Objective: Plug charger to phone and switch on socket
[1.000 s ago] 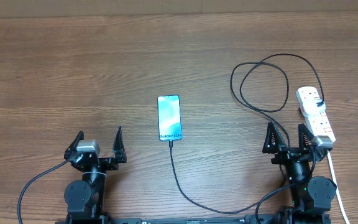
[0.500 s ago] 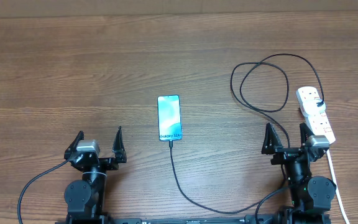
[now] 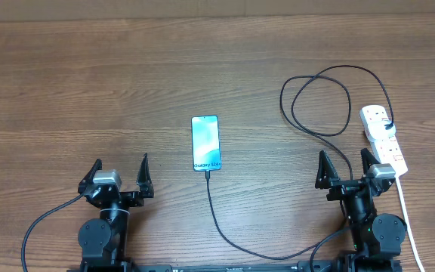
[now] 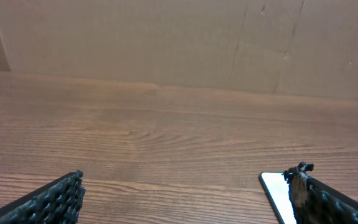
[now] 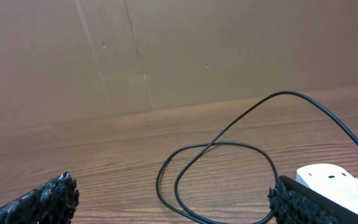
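Observation:
The phone (image 3: 206, 143) lies flat mid-table with its screen glowing light blue; its corner shows in the left wrist view (image 4: 276, 193). The thin black charger cable (image 3: 317, 102) loops at the right and runs down to the phone's near end, its connector (image 3: 207, 174) at the phone's port. Its black plug (image 3: 387, 125) sits in the white socket strip (image 3: 384, 142) at the right edge. The loops also show in the right wrist view (image 5: 229, 162), beside the socket (image 5: 334, 180). My left gripper (image 3: 119, 174) is open and empty near the front left. My right gripper (image 3: 344, 168) is open and empty just left of the socket.
The socket's white cord (image 3: 408, 219) runs toward the table's front edge past the right arm. A brown cardboard wall (image 4: 166, 43) stands along the far side of the wooden table (image 3: 89, 91).
My right gripper has turned slightly in place. The left arm, phone and cable have not moved.

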`<state>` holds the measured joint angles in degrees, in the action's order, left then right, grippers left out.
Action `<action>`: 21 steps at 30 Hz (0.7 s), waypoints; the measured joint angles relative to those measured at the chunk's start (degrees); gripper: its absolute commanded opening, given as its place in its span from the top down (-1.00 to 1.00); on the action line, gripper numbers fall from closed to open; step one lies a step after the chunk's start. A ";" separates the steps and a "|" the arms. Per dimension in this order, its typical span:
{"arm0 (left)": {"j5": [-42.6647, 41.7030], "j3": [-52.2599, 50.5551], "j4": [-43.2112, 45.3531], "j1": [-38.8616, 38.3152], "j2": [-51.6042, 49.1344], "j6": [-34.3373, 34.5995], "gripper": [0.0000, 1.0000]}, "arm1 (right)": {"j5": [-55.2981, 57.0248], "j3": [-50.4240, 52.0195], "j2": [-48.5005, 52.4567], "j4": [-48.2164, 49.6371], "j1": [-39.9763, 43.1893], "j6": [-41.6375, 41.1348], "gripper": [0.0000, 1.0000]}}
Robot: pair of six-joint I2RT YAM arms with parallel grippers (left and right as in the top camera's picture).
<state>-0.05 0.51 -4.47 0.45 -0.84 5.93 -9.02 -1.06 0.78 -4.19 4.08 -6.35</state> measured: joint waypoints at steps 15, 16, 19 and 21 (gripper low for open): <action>0.00 0.00 0.00 0.00 0.00 0.00 -0.99 | 0.00 0.00 0.00 0.02 0.00 0.15 -1.00; 0.00 0.00 0.00 0.00 0.00 0.00 -0.99 | 0.00 0.00 0.02 0.04 0.00 0.17 -1.00; 0.00 0.00 0.00 0.00 0.00 -0.02 -0.98 | 0.00 0.00 0.02 0.02 0.00 0.17 -1.00; 0.00 0.00 -0.02 0.00 0.00 -0.02 -0.99 | 0.00 0.00 0.02 0.02 0.00 0.15 -1.00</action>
<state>-0.05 0.51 -4.49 0.45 -0.84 5.91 -9.02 -1.06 0.80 -4.16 4.08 -6.20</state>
